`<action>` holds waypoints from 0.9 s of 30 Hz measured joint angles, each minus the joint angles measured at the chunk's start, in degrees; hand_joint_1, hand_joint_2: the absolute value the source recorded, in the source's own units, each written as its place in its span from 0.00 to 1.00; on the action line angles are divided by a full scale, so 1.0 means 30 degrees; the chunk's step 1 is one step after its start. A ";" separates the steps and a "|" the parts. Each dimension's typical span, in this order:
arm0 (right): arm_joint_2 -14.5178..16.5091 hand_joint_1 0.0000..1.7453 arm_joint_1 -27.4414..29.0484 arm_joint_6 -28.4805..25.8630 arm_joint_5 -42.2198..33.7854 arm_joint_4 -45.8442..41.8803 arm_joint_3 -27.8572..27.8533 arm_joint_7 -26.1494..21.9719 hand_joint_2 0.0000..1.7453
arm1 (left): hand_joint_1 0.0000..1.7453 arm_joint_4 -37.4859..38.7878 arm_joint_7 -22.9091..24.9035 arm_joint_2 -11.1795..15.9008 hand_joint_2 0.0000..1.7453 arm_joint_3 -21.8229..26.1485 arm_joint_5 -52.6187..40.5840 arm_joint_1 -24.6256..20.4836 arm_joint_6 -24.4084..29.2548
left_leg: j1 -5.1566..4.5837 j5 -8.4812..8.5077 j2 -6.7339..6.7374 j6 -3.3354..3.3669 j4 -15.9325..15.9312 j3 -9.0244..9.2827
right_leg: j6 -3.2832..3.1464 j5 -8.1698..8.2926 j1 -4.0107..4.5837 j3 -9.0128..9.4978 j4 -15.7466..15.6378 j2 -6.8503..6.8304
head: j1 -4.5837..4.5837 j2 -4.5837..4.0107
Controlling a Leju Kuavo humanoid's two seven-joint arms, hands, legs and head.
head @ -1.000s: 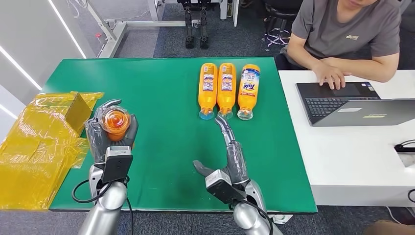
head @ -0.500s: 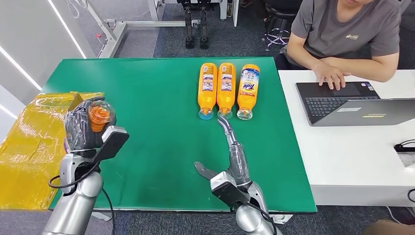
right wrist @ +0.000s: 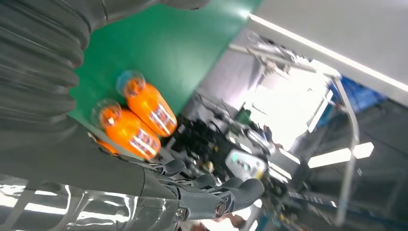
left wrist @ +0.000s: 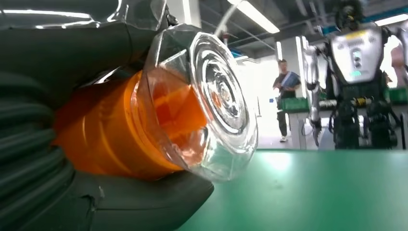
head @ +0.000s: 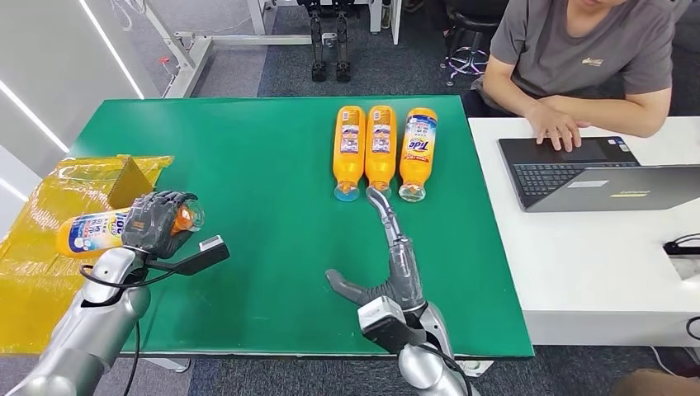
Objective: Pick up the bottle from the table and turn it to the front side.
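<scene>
My left hand (head: 155,223) grips an orange bottle (head: 91,231) near its clear cap, holding it sideways over the table's left edge, label up, cap toward the table's middle. The left wrist view shows the bottle (left wrist: 120,130) and its clear cap (left wrist: 211,101) close up in the dark fingers (left wrist: 62,53). Three more orange bottles (head: 382,153) lie side by side at the back of the green table (head: 272,165), caps toward me. My right hand (head: 392,256) is held open above the table, fingers stretched out, tips near the middle bottle's cap. The right wrist view shows two of these bottles (right wrist: 137,120).
Crumpled yellow wrapping and a yellow box (head: 66,247) lie at the table's left edge, under the held bottle. A person sits at a white desk (head: 594,247) on the right, a hand on a laptop (head: 578,173).
My left arm has swung out to the left and turned the bottle from upright, cap facing the camera, to lying sideways with its label showing. The right hand has barely moved.
</scene>
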 joint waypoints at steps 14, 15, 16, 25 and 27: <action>-0.0053 0.00 0.1125 -0.0611 -0.1030 -0.3577 -0.0056 -0.1001 1.00 | 1.00 0.4487 0.0900 0.0056 1.00 -0.1134 -0.1074 -0.2004 -0.0511 | -0.0001 -0.0003 0.0008 -0.0002 -0.0001 -0.0004 | -0.0006 0.0003 0.0000 -0.0007 -0.0001 0.0007 | -0.0002 0.0000; -0.0075 0.00 0.1170 -0.0569 -0.1152 -0.3750 -0.0056 -0.1032 1.00 | 1.00 0.4651 0.0914 0.0058 1.00 -0.1136 -0.1072 -0.2004 -0.0526 | 0.0000 -0.0002 0.0008 -0.0002 -0.0001 -0.0004 | -0.0006 0.0003 0.0000 -0.0007 -0.0001 0.0007 | 0.0000 0.0000; -0.0097 0.00 0.1196 -0.0542 -0.1272 -0.3888 -0.0056 -0.1063 1.00 | 1.00 0.4792 0.0916 0.0060 1.00 -0.1138 -0.1074 -0.2004 -0.0542 | 0.0000 -0.0002 0.0007 -0.0002 -0.0001 -0.0004 | -0.0006 0.0003 0.0000 -0.0006 -0.0001 0.0006 | 0.0000 0.0000; -0.0262 0.00 0.1116 -0.0196 -0.2554 -0.4275 -0.0058 -0.1402 1.00 | 1.00 0.5390 0.0949 0.0297 1.00 -0.1143 -0.1269 -0.1590 -0.0768 | 0.0000 -0.0002 0.0007 -0.0002 -0.0004 -0.0013 | -0.0006 0.0003 0.0000 -0.0001 0.0002 0.0006 | -0.0005 0.0000; -0.0290 0.00 0.1038 -0.0208 -0.2954 -0.4272 -0.0062 -0.1562 1.00 | 1.00 0.5390 0.1005 0.0455 1.00 -0.1141 -0.1405 -0.1259 -0.0794 | 0.0001 -0.0002 0.0007 -0.0002 -0.0004 -0.0013 | -0.0006 0.0002 0.0000 -0.0007 0.0001 0.0006 | -0.0004 0.0000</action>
